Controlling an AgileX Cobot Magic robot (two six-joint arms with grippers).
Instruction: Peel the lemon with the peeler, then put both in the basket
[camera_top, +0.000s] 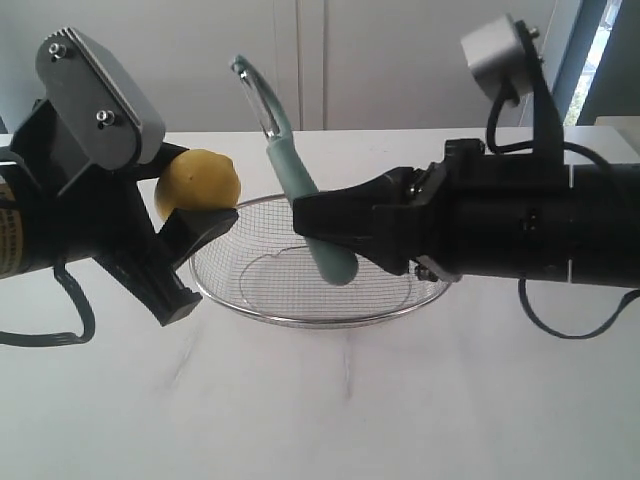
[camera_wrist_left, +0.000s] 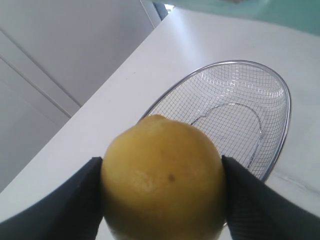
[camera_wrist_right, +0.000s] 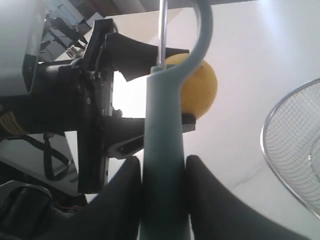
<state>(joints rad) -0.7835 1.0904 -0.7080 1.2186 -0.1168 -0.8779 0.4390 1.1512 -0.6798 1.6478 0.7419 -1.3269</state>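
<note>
My left gripper (camera_top: 200, 205) is shut on the yellow lemon (camera_top: 197, 180), holding it in the air above the left rim of the wire basket (camera_top: 230, 299). In the left wrist view the lemon (camera_wrist_left: 162, 177) fills the gap between both black fingers (camera_wrist_left: 75, 200). My right gripper (camera_top: 315, 220) is shut on the pale teal handle of the peeler (camera_top: 300, 185), which stands nearly upright over the basket with its curved head and blade (camera_top: 262, 95) on top. The peeler (camera_wrist_right: 165, 135) stands just right of the lemon (camera_wrist_right: 200, 90), apart from it.
The basket (camera_wrist_left: 282, 125) lies on a white table (camera_top: 320, 400) with nothing in it. A pale wall and cabinet panels stand behind the table. Both arms hang over the basket's sides.
</note>
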